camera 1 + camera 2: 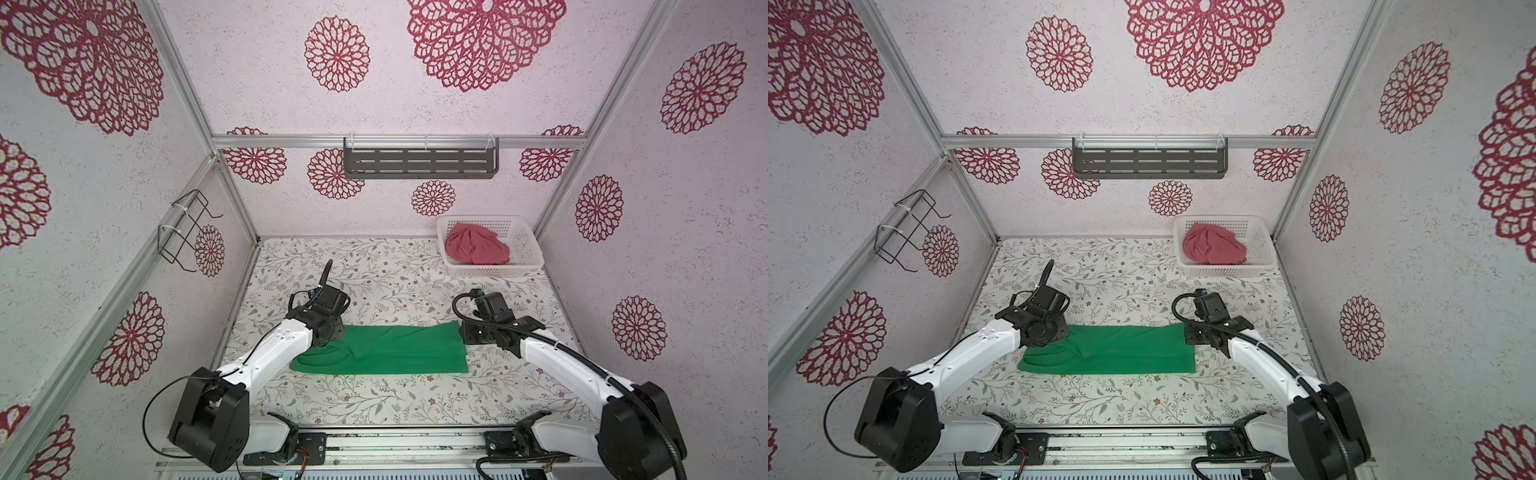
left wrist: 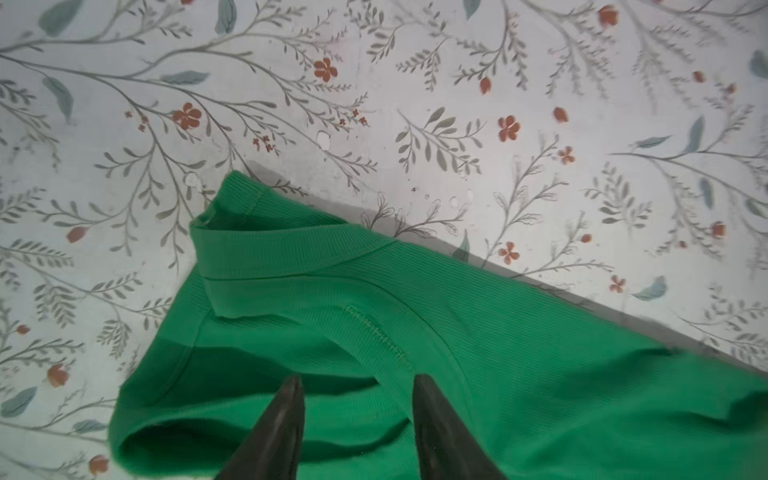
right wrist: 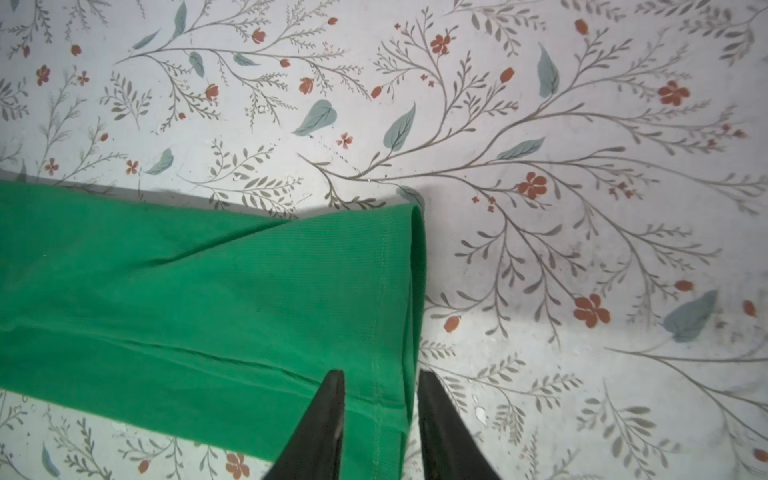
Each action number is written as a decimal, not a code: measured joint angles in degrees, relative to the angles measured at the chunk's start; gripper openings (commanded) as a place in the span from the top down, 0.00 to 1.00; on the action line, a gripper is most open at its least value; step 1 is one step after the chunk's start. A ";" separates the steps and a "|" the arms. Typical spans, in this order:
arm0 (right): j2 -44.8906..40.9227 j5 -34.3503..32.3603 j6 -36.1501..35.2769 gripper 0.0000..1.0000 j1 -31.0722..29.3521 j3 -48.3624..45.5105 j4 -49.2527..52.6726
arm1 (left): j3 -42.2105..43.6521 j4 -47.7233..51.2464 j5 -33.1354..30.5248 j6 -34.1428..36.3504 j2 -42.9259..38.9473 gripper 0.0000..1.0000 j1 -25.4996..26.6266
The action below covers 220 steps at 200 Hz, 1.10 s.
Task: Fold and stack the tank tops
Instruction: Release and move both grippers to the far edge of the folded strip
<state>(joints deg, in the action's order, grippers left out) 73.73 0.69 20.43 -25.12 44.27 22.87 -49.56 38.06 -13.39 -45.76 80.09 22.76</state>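
Your left gripper [image 2: 357,378] has its two dark fingers [image 2: 286,419] spread, with nothing caught between them. They hang over the strap end of the green tank top [image 2: 478,374], where one strap [image 2: 266,253] lies folded back on the cloth. Your right gripper [image 3: 381,372] is spread too, though less widely. It straddles the stitched hem [image 3: 380,291], one finger over the cloth and one over the bare floral table [image 3: 540,249]. You cannot tell from either wrist view whether the tips touch the fabric.

Take the back wall as 12 o'clock in both top views. The green tank top lies flat as a long folded band across the middle of the table, running from 9 o'clock to 3 o'clock. Its strap end is at 9 and its hem at 3. Your left gripper sits at the band's 10 o'clock corner and your right gripper at its 2 o'clock corner, each hidden under its own wrist.

The pinkish-red tank top [image 1: 476,247] lies crumpled inside the white perforated basket [image 1: 525,243]. The basket stands in the table's 1 o'clock corner, well apart from the green one.
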 measured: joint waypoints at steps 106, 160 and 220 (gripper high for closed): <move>19.15 -0.72 6.91 0.81 1.40 1.07 -17.20 | 6.91 -13.33 6.58 0.04 8.28 0.62 -10.19; 16.06 -2.75 8.28 0.80 5.88 -3.52 -20.11 | 7.93 -15.91 8.17 -0.35 7.67 0.63 -11.74; 5.99 1.01 3.69 0.25 6.10 -1.64 -13.86 | -0.37 -9.14 8.96 1.68 7.32 0.44 -10.01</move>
<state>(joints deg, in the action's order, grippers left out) 79.72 1.69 24.12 -19.03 42.63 9.02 -49.93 28.93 -4.43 -44.07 87.42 12.75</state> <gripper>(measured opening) 0.664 0.549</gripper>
